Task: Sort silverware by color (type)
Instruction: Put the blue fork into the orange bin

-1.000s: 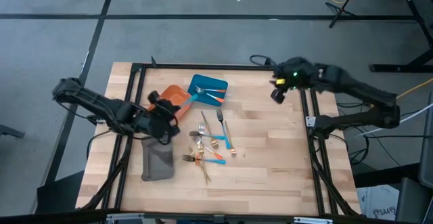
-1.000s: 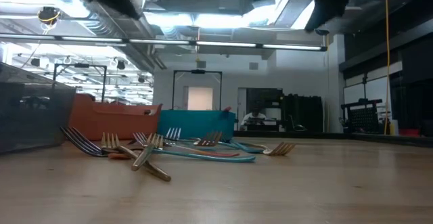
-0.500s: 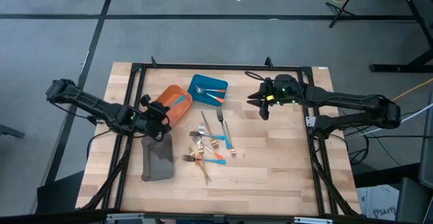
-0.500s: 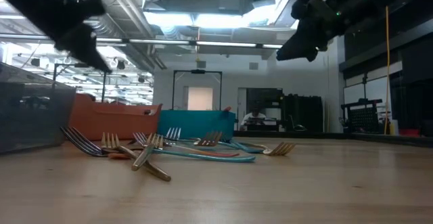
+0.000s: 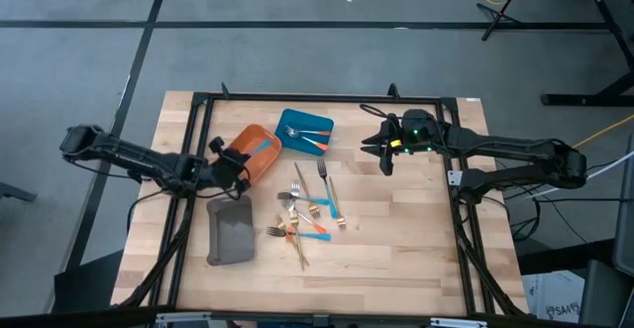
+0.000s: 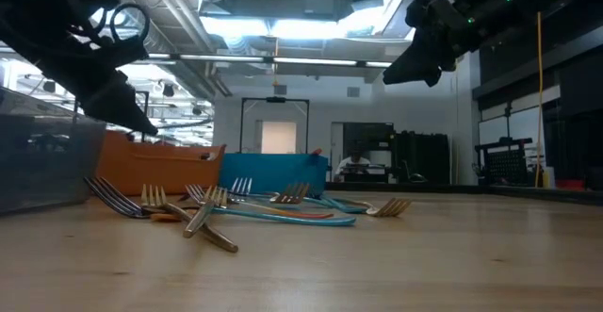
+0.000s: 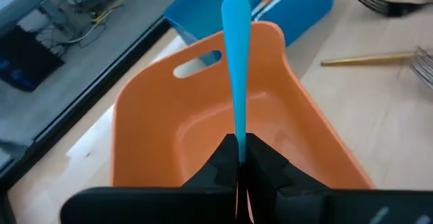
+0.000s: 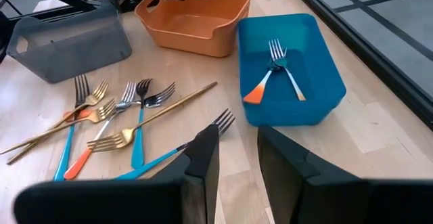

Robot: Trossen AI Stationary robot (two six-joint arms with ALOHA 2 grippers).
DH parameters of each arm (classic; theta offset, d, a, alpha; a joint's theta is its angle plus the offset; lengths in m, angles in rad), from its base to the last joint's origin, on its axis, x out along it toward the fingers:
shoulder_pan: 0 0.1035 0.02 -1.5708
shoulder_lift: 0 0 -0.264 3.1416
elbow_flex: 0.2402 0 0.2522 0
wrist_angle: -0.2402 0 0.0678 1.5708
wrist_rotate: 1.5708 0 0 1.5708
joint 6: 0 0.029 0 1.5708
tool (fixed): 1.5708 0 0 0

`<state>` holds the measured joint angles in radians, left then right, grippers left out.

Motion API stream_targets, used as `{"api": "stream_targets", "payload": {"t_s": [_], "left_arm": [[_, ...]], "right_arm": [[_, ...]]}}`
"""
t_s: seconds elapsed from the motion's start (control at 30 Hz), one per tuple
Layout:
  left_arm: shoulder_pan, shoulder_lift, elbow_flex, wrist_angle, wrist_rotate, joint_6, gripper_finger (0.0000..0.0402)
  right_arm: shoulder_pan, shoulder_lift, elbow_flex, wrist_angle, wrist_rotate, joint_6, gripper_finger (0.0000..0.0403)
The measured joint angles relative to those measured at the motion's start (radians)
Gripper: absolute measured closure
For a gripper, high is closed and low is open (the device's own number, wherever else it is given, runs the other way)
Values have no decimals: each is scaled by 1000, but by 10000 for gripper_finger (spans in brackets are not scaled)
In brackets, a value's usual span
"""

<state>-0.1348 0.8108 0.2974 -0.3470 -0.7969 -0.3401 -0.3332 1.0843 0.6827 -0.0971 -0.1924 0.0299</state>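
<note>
The silverware lies in a loose pile of gold, orange-handled and blue-handled forks on the table's middle, also in the low view and the right wrist view. My left gripper hovers at the orange tray, shut on a blue-handled piece; its head is hidden. My right gripper is open and empty, above the table to the right of the blue tray. An orange-handled fork and a silver fork lie in the blue tray. My left gripper pinches the blue handle between its two fingers, some way back from the free end, which sticks out ahead along the fingers. The piece is lifted clear, over the orange tray's hollow. The fingers hide the head end.
A grey tray stands near the table's left near side, beside the pile. A black frame runs along the far edge and down both sides. Bare wood lies right of the pile and along the near edge.
My left gripper has come lower, still shut on the blue-handled piece. My right gripper swung from the far right corner leftward toward the blue tray, then stopped.
</note>
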Motion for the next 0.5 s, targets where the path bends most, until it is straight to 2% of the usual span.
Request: {"api": "stream_targets", "payload": {"t_s": [0.23,0.5], "left_arm": [[91,0,-1,-2,130,120,395],[158,0,-1,-2,143,149,387]], "right_arm": [[0,0,0,-1,0,0,311],[0,0,0,-1,0,0,311]]}}
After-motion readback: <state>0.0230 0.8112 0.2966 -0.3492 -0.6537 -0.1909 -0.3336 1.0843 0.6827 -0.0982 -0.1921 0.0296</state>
